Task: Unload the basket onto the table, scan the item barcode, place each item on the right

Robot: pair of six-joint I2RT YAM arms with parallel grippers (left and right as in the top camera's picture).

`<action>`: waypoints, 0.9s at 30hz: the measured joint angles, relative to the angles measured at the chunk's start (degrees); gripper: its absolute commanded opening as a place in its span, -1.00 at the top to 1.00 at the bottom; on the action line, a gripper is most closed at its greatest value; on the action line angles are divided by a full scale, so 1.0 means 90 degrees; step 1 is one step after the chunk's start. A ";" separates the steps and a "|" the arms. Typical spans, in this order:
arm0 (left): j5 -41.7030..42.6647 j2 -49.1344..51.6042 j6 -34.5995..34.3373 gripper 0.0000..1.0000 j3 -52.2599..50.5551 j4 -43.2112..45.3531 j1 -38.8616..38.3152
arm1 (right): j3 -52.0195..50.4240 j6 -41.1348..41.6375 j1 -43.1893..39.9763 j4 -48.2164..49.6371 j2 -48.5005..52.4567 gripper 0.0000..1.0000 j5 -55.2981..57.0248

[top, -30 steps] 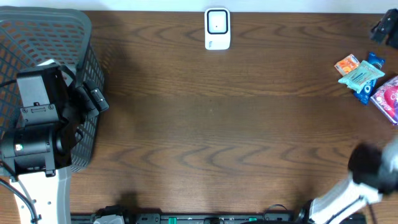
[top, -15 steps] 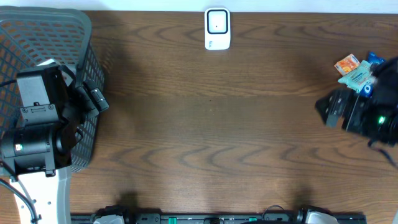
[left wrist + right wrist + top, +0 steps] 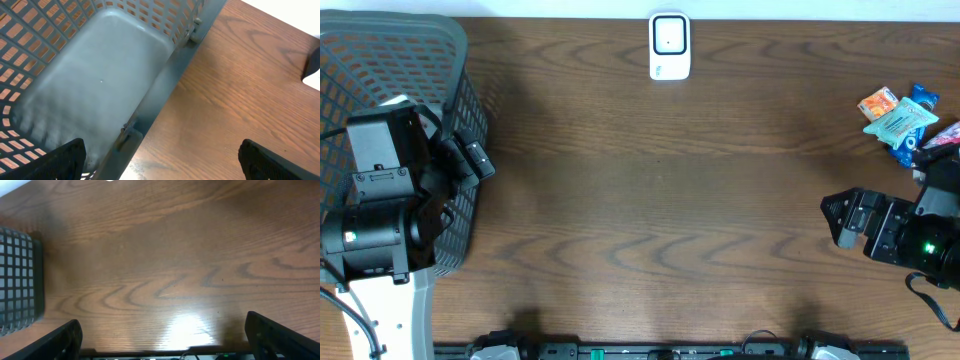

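Coloured packets [image 3: 898,118] lie heaped near the right gripper [image 3: 161,322], behind its wrist, untouched. Its fingers are spread wide with nothing between them. White scanner [image 3: 669,46] sits well ahead of it, toward the far edge. Left gripper [image 3: 157,150], also spread, hangs over the rim of the grey mesh basket [image 3: 380,40].

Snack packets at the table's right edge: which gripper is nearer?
Right. The right gripper is close, just in front of the snack packets; the left gripper is across the table, by the basket.
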 measured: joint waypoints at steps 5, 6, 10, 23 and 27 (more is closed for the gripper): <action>0.0000 0.0000 -0.0002 -0.95 0.0000 0.0002 0.0000 | -0.0019 -0.0010 0.0000 0.0002 0.0027 -0.99 0.0002; 0.0000 0.0000 -0.0002 -0.96 0.0000 0.0000 0.0000 | -0.0019 -0.0036 0.0000 0.0000 0.0024 -0.99 0.0002; 0.0000 0.0002 -0.0002 -0.96 0.0000 0.0002 0.0000 | -0.0136 -0.0185 0.0019 0.0068 -0.0041 -0.98 0.0002; -0.0002 0.0000 -0.0002 -0.96 0.0005 0.0005 0.0002 | -0.3383 -0.0814 0.1090 0.3813 -0.2727 -0.99 -0.0010; 0.0002 0.0000 -0.0002 -0.96 0.0007 0.0002 0.0000 | -0.4150 -0.0903 0.1149 0.4177 -0.3519 -0.99 0.0136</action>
